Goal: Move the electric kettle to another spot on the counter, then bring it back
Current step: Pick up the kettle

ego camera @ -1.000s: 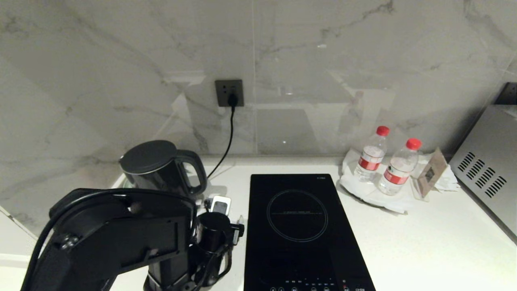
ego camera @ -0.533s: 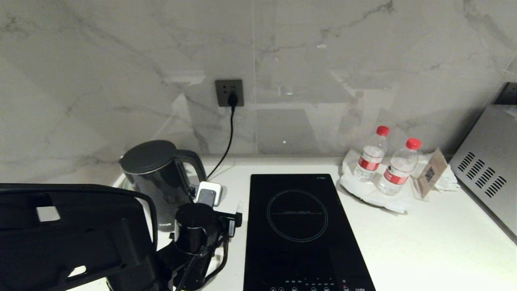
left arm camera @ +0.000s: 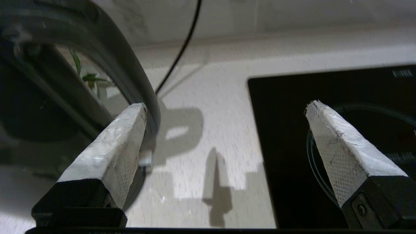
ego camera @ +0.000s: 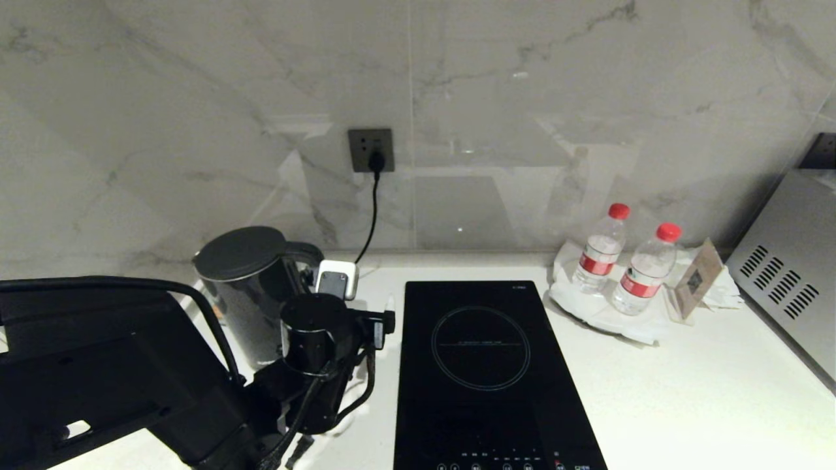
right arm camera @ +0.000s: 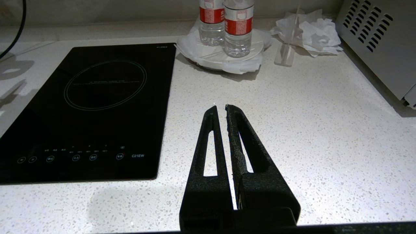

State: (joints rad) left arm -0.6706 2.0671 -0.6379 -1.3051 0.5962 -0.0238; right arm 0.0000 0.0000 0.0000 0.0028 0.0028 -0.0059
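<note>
Black cooktop (ego camera: pixel 499 372) lay centre; two red-capped water bottles (ego camera: pixel 599 249) stood on a white plate (ego camera: pixel 591 313) beside it.

The left arm (ego camera: pixel 130 385) hides the electric kettle (ego camera: pixel 245 287)'s lower body and its handle; behind the kettle, 1 green plant (left arm camera: pixel 87 78) blurs.

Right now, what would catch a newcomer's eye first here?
The tall glossy black electric kettle at the white stone counter's back left, with the open left gripper at its loop handle. Beside it lies a black glass cooktop; two red-capped water bottles stand at the far right.
</note>
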